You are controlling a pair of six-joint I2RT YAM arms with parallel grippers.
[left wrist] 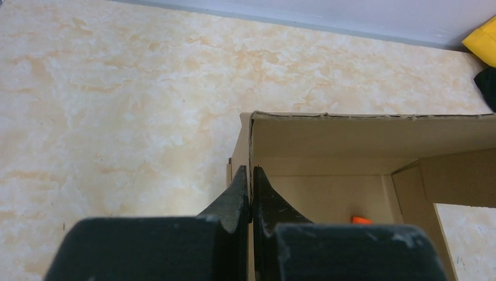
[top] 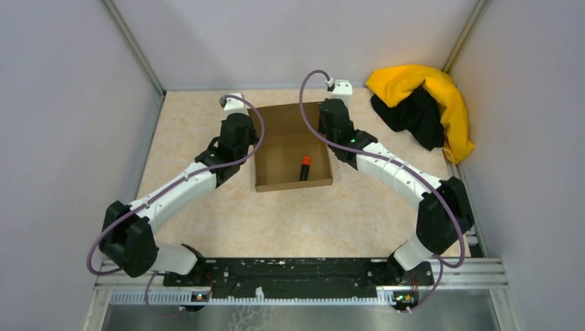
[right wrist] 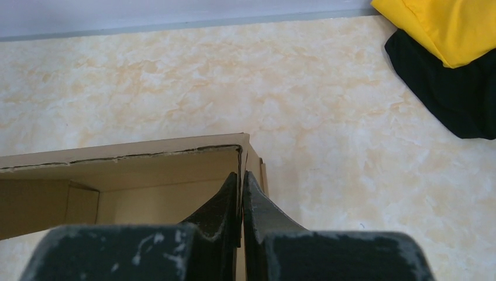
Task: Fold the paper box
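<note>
Item one, the paper box (top: pixel 279 162): you find it near the middle of the table (top: pixel 310 227), toward the far wall, standing open-topped with its side walls raised; the raised lid's top edge looks ragged in both wrist views.

Item two, the left gripper (left wrist: pixel 250 171): its fingers are pressed together on the raised lid's left side flap, one inside and one outside, near the far left corner.

Item three, the right gripper (right wrist: pixel 241 175): you see the same pinch on the lid's right side flap, near the far right corner.

Item four, a small dark stick with an orange end (top: pixel 304 167): it lies on the box floor, toward the right wall.

Item five, a yellow-and-black cloth heap (top: pixel 421 103): it sits in the far right corner, apart from the box.
</note>
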